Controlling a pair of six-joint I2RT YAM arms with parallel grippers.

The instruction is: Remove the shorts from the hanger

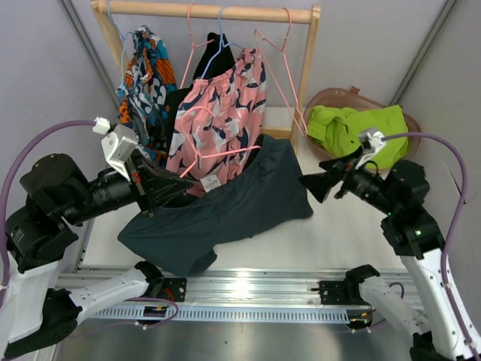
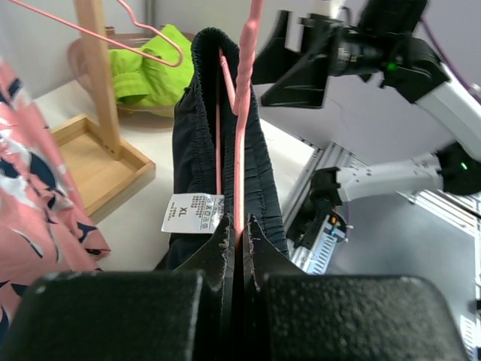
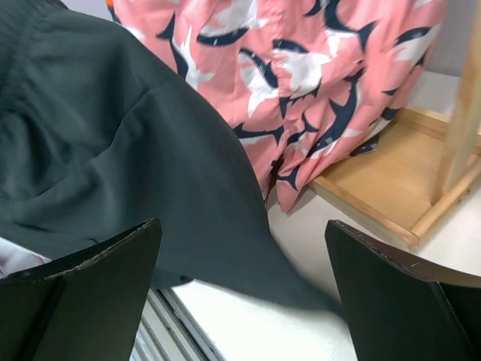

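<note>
Item: dark charcoal shorts (image 1: 225, 210), waistband riding the pink hanger (image 2: 242, 113), legs trailing across worktop (image 1: 301, 241) toward 7 o'clock. The left fingers (image 2: 218, 259) are clenching the hanger wire; the right fingers (image 3: 90, 289), released, are hovering at the shorts' 3 o'clock edge.

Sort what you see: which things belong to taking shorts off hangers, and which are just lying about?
Job: dark shorts, pink hanger pinched by left gripper, pink shorts, patterned shorts, black shorts.
Lying about: green shorts (already off), brown basket, wooden rack.
</note>
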